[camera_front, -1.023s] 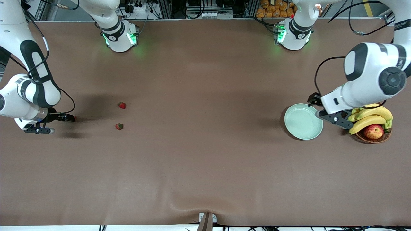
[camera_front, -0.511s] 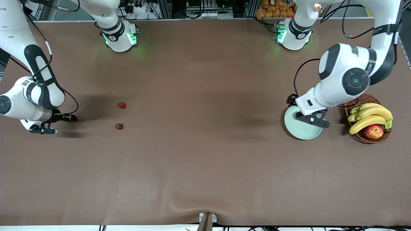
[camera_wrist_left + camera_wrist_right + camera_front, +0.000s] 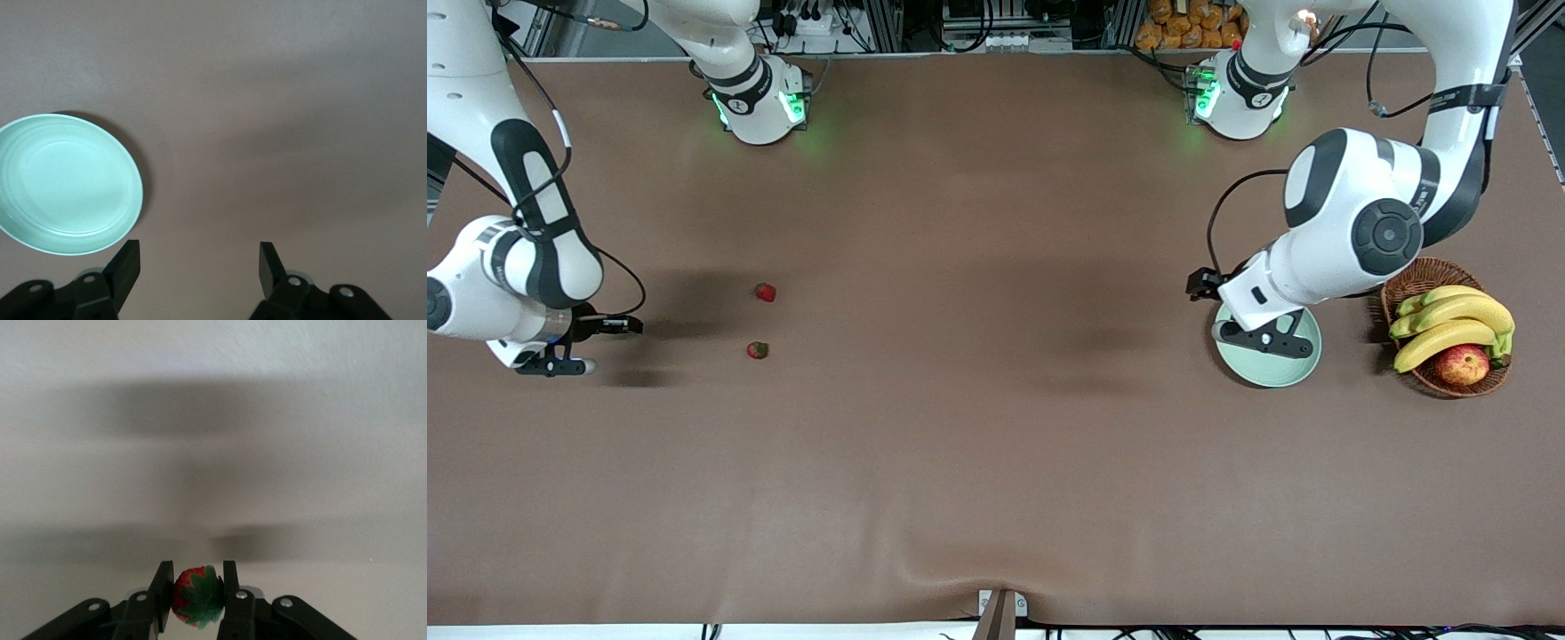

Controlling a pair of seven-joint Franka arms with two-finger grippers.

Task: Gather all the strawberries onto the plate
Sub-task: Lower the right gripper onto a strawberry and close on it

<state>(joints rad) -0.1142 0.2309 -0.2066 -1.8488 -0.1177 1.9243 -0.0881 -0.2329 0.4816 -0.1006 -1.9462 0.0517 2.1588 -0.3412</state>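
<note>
You are looking down on a brown table with the pale green plate (image 3: 1267, 364) as your landmark. It is sitting at the left arm's end of the table, just beside a wicker basket (image 3: 1423, 283) that is holding bananas (image 3: 1449, 322) and an apple (image 3: 1461, 364).

The left gripper (image 3: 1258, 338) is hanging over the plate, its fingers (image 3: 127, 263) standing wide apart and holding nothing.

Well apart from the plate, at the right arm's end of the table, the right gripper (image 3: 609, 325) is pinching one strawberry (image 3: 195, 596) tightly between its fingers (image 3: 162, 590), with the berry's leafy green top facing the wrist camera.

Two more strawberries are lying on the bare table between that gripper and the plate, much closer to the gripper. One strawberry (image 3: 765, 292) is lying farther from the front camera, and the other strawberry (image 3: 757, 350) is lying nearer to it.
</note>
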